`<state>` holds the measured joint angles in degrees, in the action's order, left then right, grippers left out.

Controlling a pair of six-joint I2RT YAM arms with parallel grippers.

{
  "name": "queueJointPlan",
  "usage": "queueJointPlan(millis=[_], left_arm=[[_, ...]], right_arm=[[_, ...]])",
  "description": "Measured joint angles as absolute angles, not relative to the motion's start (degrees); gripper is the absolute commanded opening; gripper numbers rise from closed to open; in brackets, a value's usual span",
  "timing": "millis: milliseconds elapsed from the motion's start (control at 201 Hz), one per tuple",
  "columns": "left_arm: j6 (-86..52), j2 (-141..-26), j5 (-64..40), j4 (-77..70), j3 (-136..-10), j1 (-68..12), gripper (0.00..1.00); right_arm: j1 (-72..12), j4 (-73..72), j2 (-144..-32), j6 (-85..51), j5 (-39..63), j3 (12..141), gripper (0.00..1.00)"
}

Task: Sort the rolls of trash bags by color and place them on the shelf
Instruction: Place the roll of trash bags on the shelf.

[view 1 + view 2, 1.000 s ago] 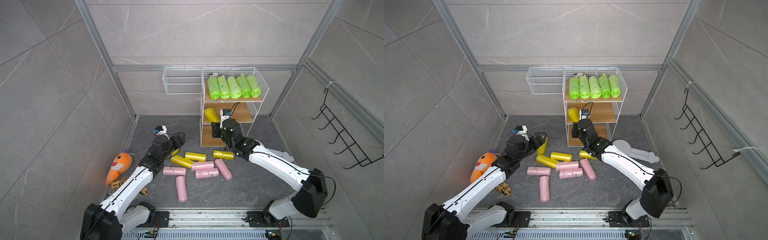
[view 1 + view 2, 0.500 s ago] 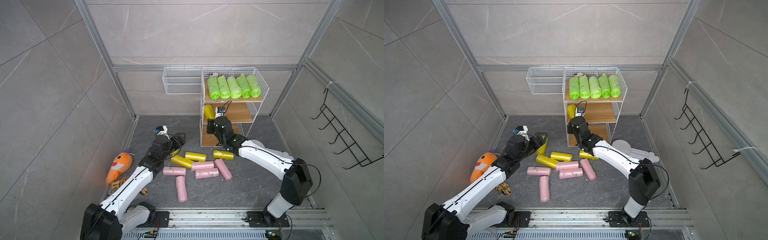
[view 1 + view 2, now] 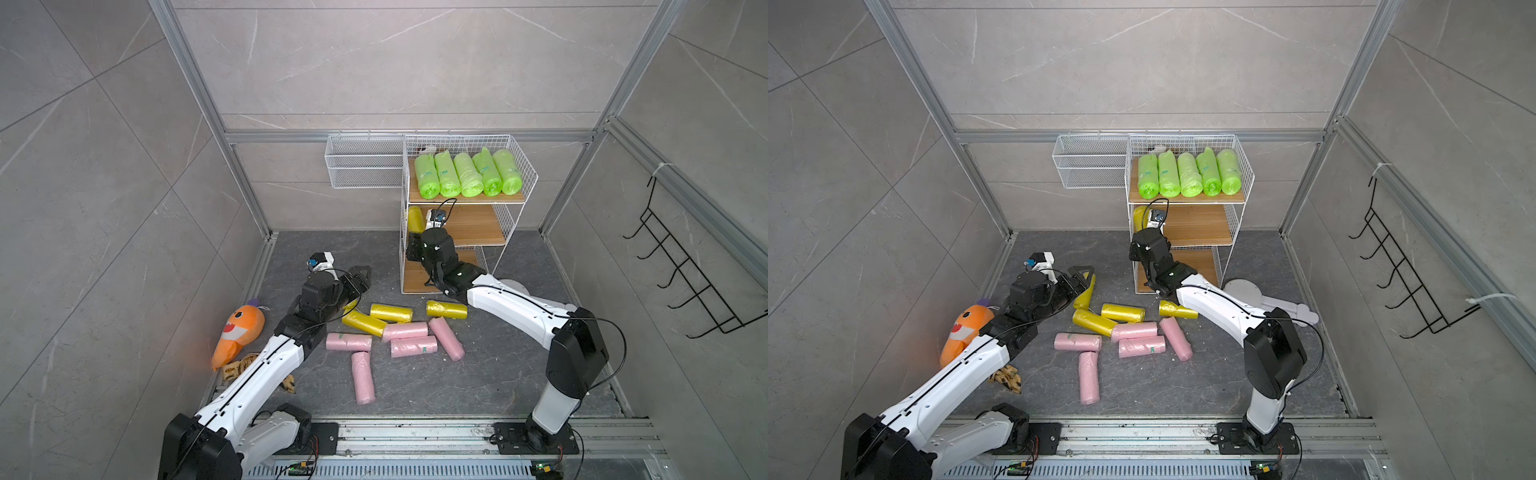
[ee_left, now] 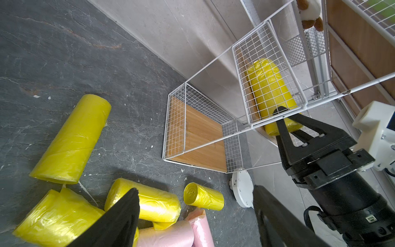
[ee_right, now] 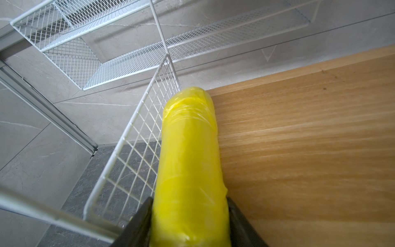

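Progress check. On the shelf the top tier's done: five green rolls side by side, each running near-to-far. Mid tier has one yellow roll at its left edge, against the mesh side wall; the rest of that board is bare. R gripper is at that roll's near end with a jaw on each side. I can't tell if it's pinching or slack, so I won't call that drop finished. L gripper hangs wide open, holding nothing, high over the left end of the pile on the floor.

Left to do, by my count: four yellow rolls and five pink rolls, lying mixed just near-side of the shelf. So approx. six of fifteen are up, nine to go.

Hard to see: R arm covers most of the bottom tier in both top views. L wrist cam shows bare wood there, but not the whole board. L gripper hides part of the leftmost yellow. Something furry behind the top tier is cut off, no ID.
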<state>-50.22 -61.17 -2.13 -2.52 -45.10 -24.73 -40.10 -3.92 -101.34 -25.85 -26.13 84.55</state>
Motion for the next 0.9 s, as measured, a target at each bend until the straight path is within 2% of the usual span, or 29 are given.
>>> queueJointPlan(millis=[408,712,896], left_arm=[[-50.06,-60.95,-2.74,-2.55,-45.08,-24.73,0.86],[-48.16,-61.76,-3.33,-1.19,-45.08,-24.73,0.86],[-41.3,-65.23,-1.45,4.27,-45.43,-24.64,0.86]], right_arm=[[-39.72,-6.39,-95.7,-26.35,-22.11,79.85,0.71],[-39.72,-4.03,-85.62,-24.97,-18.11,73.21,0.72],[-39.72,2.33,-77.6,-22.68,-14.57,67.88,0.72]])
